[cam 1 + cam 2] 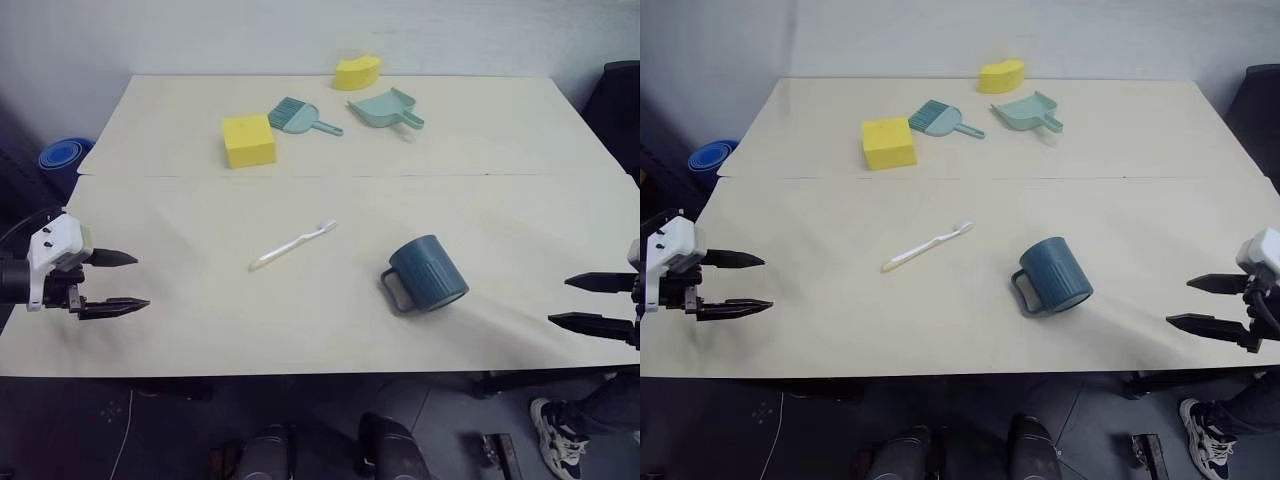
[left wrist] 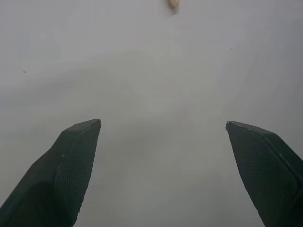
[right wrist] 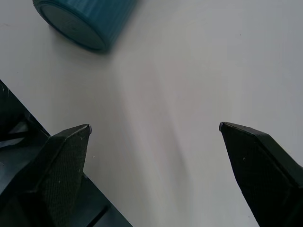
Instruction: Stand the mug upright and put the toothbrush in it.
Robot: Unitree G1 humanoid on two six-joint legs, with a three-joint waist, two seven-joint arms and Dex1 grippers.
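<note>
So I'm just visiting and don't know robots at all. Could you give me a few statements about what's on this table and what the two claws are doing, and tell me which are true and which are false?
1. The dark slate-blue ribbed mug stands upright. False: it lies on its side, handle toward the table's near edge.
2. The slim white toothbrush lies on the pale table, apart from the mug. True.
3. The left gripper holds the toothbrush. False: it is open and empty, near the table's left edge.
4. The right gripper is open and holds nothing. True.
5. The short teal hand brush lies between a yellow sponge block and a pale teal dustpan. True.
</note>
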